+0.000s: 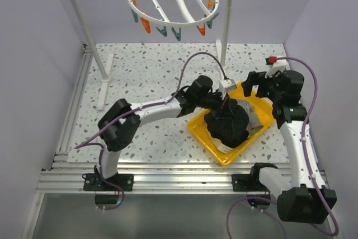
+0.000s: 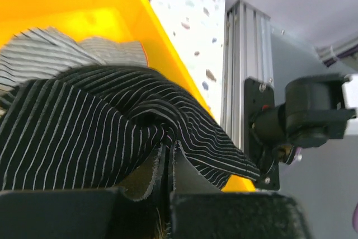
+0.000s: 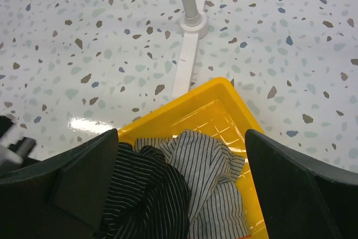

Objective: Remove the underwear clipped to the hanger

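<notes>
The white hanger ring [image 1: 173, 4] hangs at the top with orange and teal pegs; nothing is clipped to it. A yellow tray [image 1: 224, 158] holds a pile of black striped underwear [image 1: 229, 124] and a grey-and-white striped one [image 1: 257, 120]. My left gripper [image 1: 224, 107] is over the pile. In the left wrist view the left gripper [image 2: 168, 160] is shut on a fold of the black striped underwear [image 2: 84, 127]. My right gripper [image 1: 258, 88] is open above the tray's far corner, and in its own view [image 3: 182, 183] it is empty over the grey-striped underwear [image 3: 207, 160]. A beige garment shows partly under the black striped one.
Two white upright poles [image 1: 84, 26] [image 1: 226, 26] stand at the back; one pole's foot [image 3: 193, 23] is just beyond the tray rim [image 3: 184, 102]. An aluminium rail [image 2: 246, 71] runs along the table's near edge beside the tray [image 2: 162, 54].
</notes>
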{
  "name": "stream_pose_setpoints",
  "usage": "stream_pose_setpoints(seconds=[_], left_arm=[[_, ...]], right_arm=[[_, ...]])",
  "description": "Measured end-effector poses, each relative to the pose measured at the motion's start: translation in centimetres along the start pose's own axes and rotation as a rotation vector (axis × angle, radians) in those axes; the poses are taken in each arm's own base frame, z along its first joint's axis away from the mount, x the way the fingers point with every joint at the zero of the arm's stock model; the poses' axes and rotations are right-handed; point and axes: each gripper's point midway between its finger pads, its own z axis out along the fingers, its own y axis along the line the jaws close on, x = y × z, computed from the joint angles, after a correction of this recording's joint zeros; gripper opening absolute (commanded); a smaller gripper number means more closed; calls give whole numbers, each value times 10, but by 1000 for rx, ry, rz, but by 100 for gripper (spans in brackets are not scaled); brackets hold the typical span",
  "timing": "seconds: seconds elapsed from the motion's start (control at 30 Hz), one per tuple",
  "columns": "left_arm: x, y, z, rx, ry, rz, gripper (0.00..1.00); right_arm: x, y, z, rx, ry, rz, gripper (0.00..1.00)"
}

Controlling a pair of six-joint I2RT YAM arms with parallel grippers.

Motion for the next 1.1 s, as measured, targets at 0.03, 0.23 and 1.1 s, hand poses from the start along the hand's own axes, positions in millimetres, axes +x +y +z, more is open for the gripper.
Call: stream_pose_setpoints(seconds=[0.03,0.23,1.1], left_arm=[[10,2,7,7,30,-4,0],[66,15,32,12,196,-44,10],[-44,-44,-42,-124,-97,259,100]], right_arm=[[-1,-1,-1,7,-4,7,99],[2,-8,-3,41,-8,32,99],[31,-12,-4,48,57,12,99]])
